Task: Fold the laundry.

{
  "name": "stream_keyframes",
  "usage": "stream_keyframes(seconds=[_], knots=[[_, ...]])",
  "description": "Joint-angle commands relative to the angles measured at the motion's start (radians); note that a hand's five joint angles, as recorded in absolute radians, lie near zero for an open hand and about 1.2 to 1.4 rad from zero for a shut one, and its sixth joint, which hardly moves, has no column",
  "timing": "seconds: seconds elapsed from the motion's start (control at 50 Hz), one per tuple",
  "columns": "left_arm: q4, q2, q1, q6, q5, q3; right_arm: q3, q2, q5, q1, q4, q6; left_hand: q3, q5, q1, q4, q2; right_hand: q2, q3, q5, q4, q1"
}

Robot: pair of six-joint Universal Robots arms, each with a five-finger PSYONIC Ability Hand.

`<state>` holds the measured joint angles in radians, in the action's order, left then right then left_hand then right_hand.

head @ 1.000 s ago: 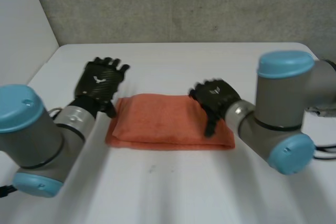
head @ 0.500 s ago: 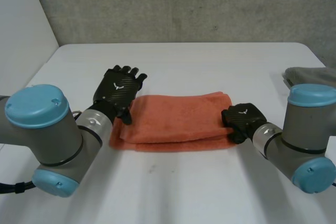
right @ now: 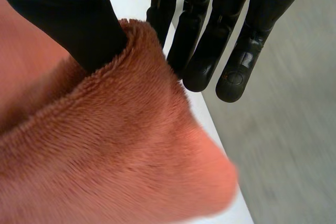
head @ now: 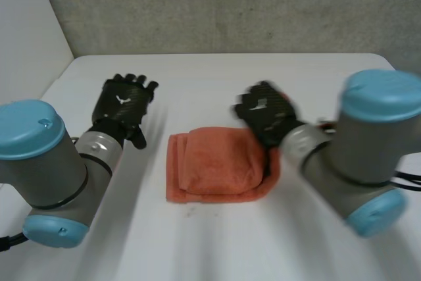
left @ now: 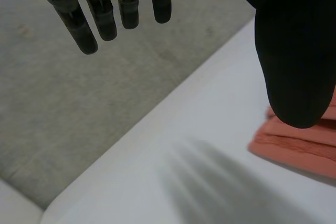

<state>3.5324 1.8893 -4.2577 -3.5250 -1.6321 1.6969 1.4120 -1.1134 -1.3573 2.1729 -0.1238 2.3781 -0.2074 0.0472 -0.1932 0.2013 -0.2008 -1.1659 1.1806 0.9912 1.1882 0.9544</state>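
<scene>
An orange towel lies in the middle of the white table, its right end raised and doubled over toward the left. My right hand is above that right end; in the right wrist view its thumb and fingers pinch the towel's edge. My left hand hovers over the table a little left of the towel, apart from it, with straight fingers. Beyond its thumb in the left wrist view lies the towel's layered left edge.
A grey wall runs along the table's far edge. The table's left edge runs along a white wall. My right arm reaches in over the table's right side.
My right hand shut on the towel's right end and carried it up and leftward, making the towel shorter. My left hand drew back to the left, off the towel.
</scene>
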Motion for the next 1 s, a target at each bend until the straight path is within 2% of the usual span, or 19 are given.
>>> stream_keyframes(seconds=[0.02, 0.08, 0.12, 0.18, 0.22, 0.26, 0.28, 0.34, 0.42, 0.48, 0.6, 0.8, 0.88, 0.96, 1.0], knots=[[-0.001, -0.018, -0.016, 0.072, -0.097, -0.025, -0.094, 0.182, 0.109, 0.168, -0.046, 0.019, 0.033, -0.047, 0.019, -0.027, 0.026, 0.022, -0.037, -0.022, -0.045, 0.189], [-0.001, -0.029, -0.04, 0.078, -0.1, -0.026, -0.117, 0.213, 0.119, 0.174, -0.045, 0.056, 0.033, -0.047, 0.019, -0.027, 0.026, 0.606, -0.621, -0.606, -0.628, -0.395], [-0.001, -0.03, -0.045, 0.078, -0.098, -0.03, -0.117, 0.207, 0.119, 0.171, -0.048, 0.104, 0.033, -0.047, 0.019, -0.027, 0.026, 0.684, -0.699, -0.684, -0.707, -0.473], [-0.001, -0.03, -0.034, 0.078, -0.095, -0.034, -0.122, 0.178, 0.109, 0.157, -0.05, 0.274, 0.033, -0.047, 0.019, -0.027, 0.026, 0.991, -1.006, -0.991, -1.014, -0.78], [-0.003, -0.024, -0.03, 0.078, -0.08, -0.039, -0.127, 0.143, 0.078, 0.109, -0.045, 0.422, 0.033, -0.047, 0.019, -0.027, 0.026, 0.991, -1.006, -0.991, -1.014, -0.78], [-0.003, -0.018, -0.024, 0.081, -0.057, -0.045, -0.122, 0.116, 0.052, 0.058, -0.036, 0.504, 0.033, -0.047, 0.019, -0.027, 0.026, 0.991, -1.006, -0.991, -1.014, -0.78], [-0.003, -0.01, -0.01, 0.087, -0.02, -0.052, -0.122, 0.095, 0.031, 0.021, -0.016, 0.565, 0.033, -0.047, 0.019, -0.027, 0.026, 0.991, -1.006, -0.991, -1.014, -0.78], [-0.004, 0.025, 0.039, 0.119, 0.07, -0.075, -0.13, 0.083, 0.017, -0.008, 0.033, 0.607, 0.033, -0.047, 0.019, -0.027, 0.026, 0.991, -1.006, -0.991, -1.014, -0.78], [-0.026, 0.076, 0.097, 0.173, 0.149, -0.112, -0.182, 0.124, 0.0, -0.028, 0.131, 0.621, 0.029, -0.043, 0.015, -0.023, 0.023, 0.991, -1.006, -0.991, -1.014, -0.78], [-0.053, 0.119, 0.122, 0.198, 0.167, -0.147, -0.199, 0.152, -0.012, -0.048, 0.174, 0.625, 0.026, -0.041, 0.012, -0.02, 0.02, 0.991, -1.006, -0.991, -1.014, -0.78], [-0.144, 0.241, 0.165, 0.216, 0.169, -0.246, -0.199, 0.164, -0.091, -0.079, 0.197, 0.65, 0.023, -0.038, 0.009, -0.017, 0.017, 0.991, -1.006, -0.991, -1.014, -0.78], [-0.266, 0.32, 0.162, 0.205, 0.155, -0.315, -0.202, 0.17, -0.086, -0.076, 0.197, 0.639, 0.014, -0.029, 0.0, -0.008, 0.008, 0.991, -1.006, -0.991, -1.014, -0.78], [-0.3, 0.31, 0.15, 0.205, 0.101, -0.315, -0.211, 0.179, -0.046, -0.071, 0.202, 0.638, 0.009, -0.023, -0.006, -0.002, 0.002, 0.991, -1.006, -0.991, -1.014, -0.78], [-0.334, 0.294, 0.127, 0.155, 0.008, -0.307, -0.223, 0.201, 0.062, -0.07, 0.205, 0.635, 0.014, -0.029, 0.0, -0.008, 0.008, 0.991, -1.006, -0.991, -1.014, -0.78], [-0.349, 0.289, 0.121, 0.123, -0.008, -0.303, -0.226, 0.21, 0.078, -0.07, 0.205, 0.636, 0.017, -0.032, 0.003, -0.011, 0.011, 0.991, -1.006, -0.991, -1.014, -0.78]])
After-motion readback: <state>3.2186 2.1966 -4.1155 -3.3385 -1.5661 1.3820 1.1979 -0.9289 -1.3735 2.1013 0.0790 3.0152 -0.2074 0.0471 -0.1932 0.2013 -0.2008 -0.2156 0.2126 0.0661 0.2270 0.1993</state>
